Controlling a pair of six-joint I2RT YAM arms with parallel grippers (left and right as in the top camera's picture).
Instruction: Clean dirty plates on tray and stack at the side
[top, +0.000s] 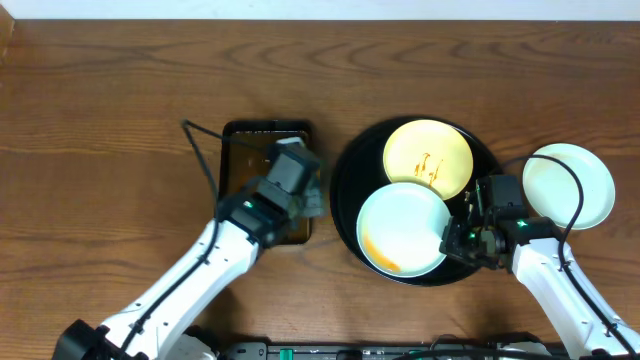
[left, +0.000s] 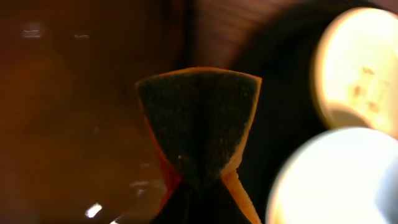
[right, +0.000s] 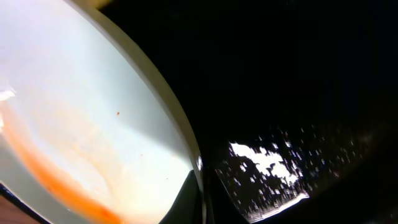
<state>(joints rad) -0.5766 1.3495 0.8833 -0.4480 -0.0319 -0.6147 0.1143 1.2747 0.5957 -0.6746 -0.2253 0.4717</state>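
Note:
The black round tray (top: 350, 180) holds a pale yellow plate (top: 428, 158) with sauce specks and a mint-green plate (top: 402, 228) with an orange smear. A second mint-green plate (top: 570, 185) lies on the wood at the right. My right gripper (top: 450, 240) is shut on the right rim of the smeared mint-green plate (right: 93, 124). My left gripper (top: 300, 175) is shut on a sponge (left: 199, 124), dark green over orange, above the small rectangular tray. In the left wrist view the yellow plate (left: 360, 68) and the mint-green plate (left: 336, 180) show blurred at right.
A small dark rectangular tray (top: 262, 135) with brownish liquid sits left of the black tray, under the left gripper. Cables loop over the right-hand plate and beside the rectangular tray. Bare wood tabletop (top: 100, 150) lies at left and at far right.

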